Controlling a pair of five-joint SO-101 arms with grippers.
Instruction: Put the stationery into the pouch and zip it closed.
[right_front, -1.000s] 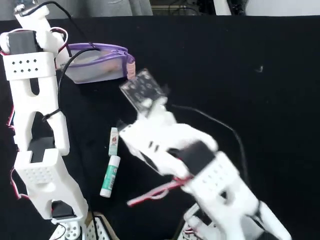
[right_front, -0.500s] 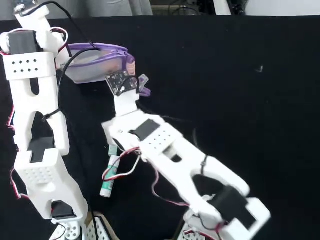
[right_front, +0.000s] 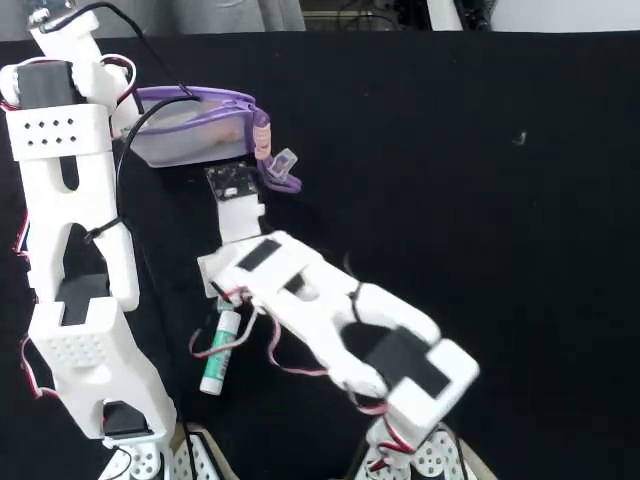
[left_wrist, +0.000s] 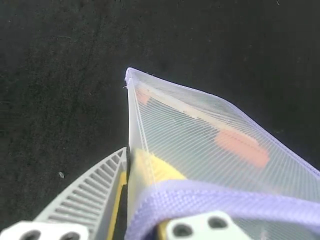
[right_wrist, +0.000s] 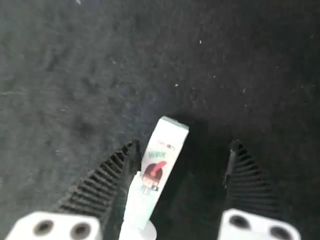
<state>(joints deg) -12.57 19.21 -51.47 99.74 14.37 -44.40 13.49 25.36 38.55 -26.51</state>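
A clear mesh pouch (right_front: 190, 130) with a purple zip edge hangs at the far left of the table. My left gripper (left_wrist: 145, 205) is shut on its purple rim, and an orange item (left_wrist: 240, 145) shows through the pouch (left_wrist: 200, 130). My right arm (right_front: 300, 290) lies over the stationery below the pouch. Its gripper (right_wrist: 183, 146) is open and straddles a small white tube with a cartoon print (right_wrist: 159, 170), which lies on the cloth closer to one finger. A green-and-white glue stick (right_front: 219, 352) lies just nearer, partly under the arm.
The table is covered with black cloth (right_front: 480, 200), with free room across the right half. My left arm's white links (right_front: 75, 250) stand tall along the left edge. Red and white cables (right_front: 240, 330) hang from my right arm near the glue stick.
My right arm has swung left and come down over the stationery, covering the small white tube in the high view. The left arm and pouch have kept still.
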